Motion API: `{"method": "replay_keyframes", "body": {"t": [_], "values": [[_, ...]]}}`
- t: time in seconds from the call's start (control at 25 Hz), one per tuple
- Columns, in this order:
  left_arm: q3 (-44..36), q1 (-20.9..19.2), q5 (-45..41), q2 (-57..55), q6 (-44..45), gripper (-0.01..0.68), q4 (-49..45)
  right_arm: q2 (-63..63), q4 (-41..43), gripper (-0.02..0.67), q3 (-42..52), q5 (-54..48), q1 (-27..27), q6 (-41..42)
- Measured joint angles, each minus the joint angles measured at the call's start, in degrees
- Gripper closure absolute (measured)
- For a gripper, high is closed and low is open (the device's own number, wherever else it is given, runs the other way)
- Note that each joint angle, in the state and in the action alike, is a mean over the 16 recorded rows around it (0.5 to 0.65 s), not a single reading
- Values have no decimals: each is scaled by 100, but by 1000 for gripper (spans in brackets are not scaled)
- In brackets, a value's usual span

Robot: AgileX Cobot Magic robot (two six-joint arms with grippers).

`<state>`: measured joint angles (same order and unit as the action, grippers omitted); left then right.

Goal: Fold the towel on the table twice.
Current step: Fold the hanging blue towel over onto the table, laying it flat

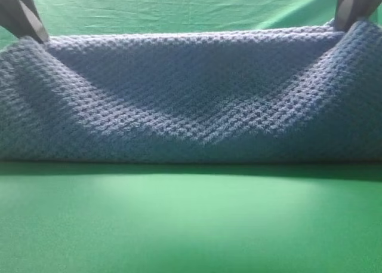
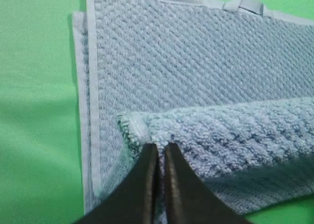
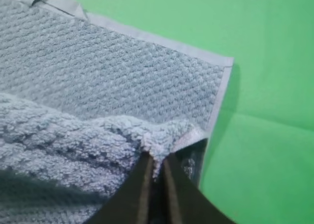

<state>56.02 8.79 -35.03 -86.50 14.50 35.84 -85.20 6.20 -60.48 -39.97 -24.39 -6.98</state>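
The blue-grey waffle-weave towel (image 1: 191,100) hangs in a sagging sheet, lifted by its two upper corners above the green table (image 1: 191,225). My left gripper (image 1: 37,34) is shut on the towel's upper left corner; the left wrist view shows its fingers (image 2: 147,185) pinching the raised edge over the flat towel layer (image 2: 186,62). My right gripper (image 1: 346,25) is shut on the upper right corner; the right wrist view shows its fingers (image 3: 142,185) clamping the raised edge above the flat layer (image 3: 122,77). The towel's lower part lies on the table.
A wrinkled green backdrop cloth (image 1: 179,10) lies behind the towel. Bare green table shows to the left of the towel (image 2: 34,111) and to its right (image 3: 265,111). A hanging loop (image 2: 244,4) sits on the towel's far hem.
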Motion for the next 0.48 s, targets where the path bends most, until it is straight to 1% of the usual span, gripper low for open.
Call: {"method": "replay_keyframes", "body": {"t": [0.28,0.48], "values": [[788,0,374,-941,31,673,56,-801,-9,649,-653,305,210,175],[1105,0,670,-1374,312,673,340,-1316,-3,649,-1029,536,302,214]]}}
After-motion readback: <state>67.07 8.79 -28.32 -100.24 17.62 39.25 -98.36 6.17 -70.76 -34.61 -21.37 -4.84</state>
